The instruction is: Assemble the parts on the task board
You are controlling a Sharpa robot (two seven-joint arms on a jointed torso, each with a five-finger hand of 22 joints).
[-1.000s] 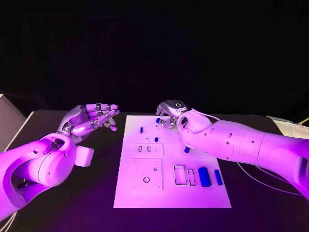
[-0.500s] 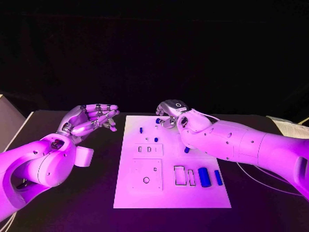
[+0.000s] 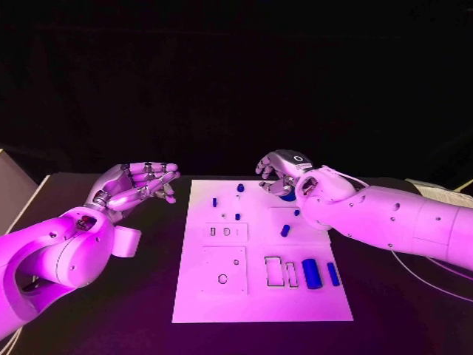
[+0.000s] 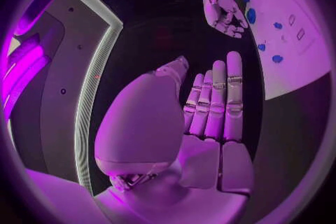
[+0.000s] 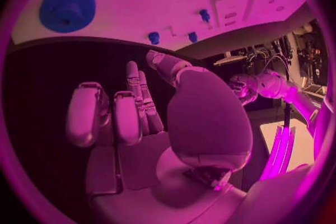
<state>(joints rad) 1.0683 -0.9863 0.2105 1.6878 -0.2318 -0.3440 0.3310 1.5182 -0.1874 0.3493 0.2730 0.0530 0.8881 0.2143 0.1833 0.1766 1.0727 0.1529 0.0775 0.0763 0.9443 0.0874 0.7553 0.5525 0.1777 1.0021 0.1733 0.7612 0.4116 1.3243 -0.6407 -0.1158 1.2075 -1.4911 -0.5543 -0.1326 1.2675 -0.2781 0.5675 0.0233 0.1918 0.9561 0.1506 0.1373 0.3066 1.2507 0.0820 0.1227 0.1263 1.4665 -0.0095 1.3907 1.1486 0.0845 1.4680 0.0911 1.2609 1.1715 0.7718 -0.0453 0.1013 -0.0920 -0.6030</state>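
The white task board (image 3: pixel 260 296) lies in the middle of the table. Small blue parts stand near its far edge (image 3: pixel 240 188) and below it (image 3: pixel 214 201), and two longer blue pieces (image 3: pixel 312 273) lie near the right edge. A blue gear (image 5: pixel 67 8) sits on the board's far right part, just under my right hand (image 3: pixel 284 174). That hand hovers above it with fingers loosely spread and holds nothing. My left hand (image 3: pixel 137 185) hangs over the dark table left of the board, fingers slightly bent and close together, with nothing in it.
Raised white blocks with slots (image 3: pixel 225 231) and a square plate with a hole (image 3: pixel 224 268) sit on the board's left half. Pale papers (image 3: pixel 446 194) lie at the table's far right, with a cable (image 3: pixel 407 272) beside the right arm. A light box (image 3: pixel 0 185) stands at the far left.
My right hand has moved to the right from the board's far middle. The small blue part it was over now stands free. The left hand has barely moved.
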